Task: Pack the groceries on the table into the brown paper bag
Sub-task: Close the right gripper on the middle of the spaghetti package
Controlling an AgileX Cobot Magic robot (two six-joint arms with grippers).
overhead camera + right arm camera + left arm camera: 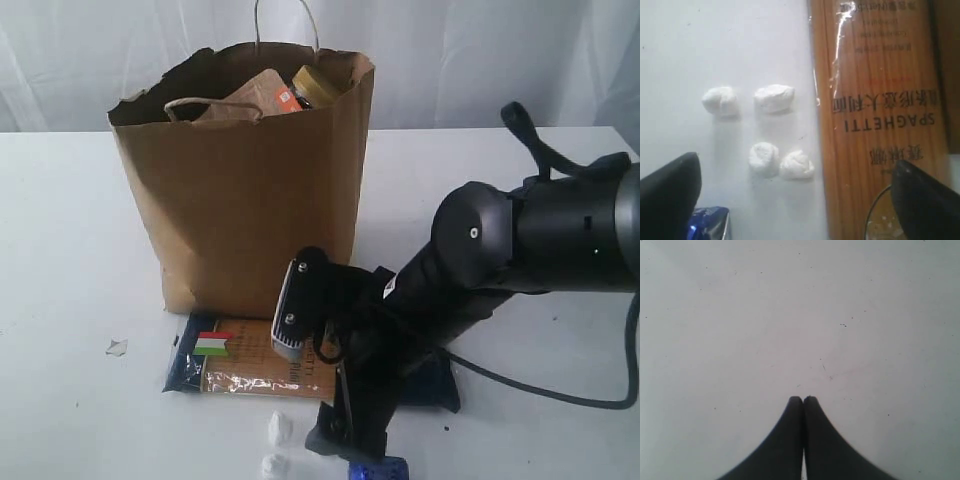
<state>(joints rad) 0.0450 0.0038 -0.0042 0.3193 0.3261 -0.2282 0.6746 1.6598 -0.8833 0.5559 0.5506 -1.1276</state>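
**A:** The left gripper (802,400) is pressed together over bare white surface (790,300). The right gripper (794,167) hangs with jaws wide apart, only small white lumps (774,98) between them. Next?

**B:** I'd shift it onto the flat blue-orange spaghetti packet (875,125) just beside, straddle its narrow width, pinch low, lift level.

**A:** Counts?

**B:** Four lumps, one shiny blue scrap (709,225), one packet. Behind it, one tall creased brown paper bag (240,200), already holding one brown pouch (255,95) and one gold-lidded clear jar (313,86).
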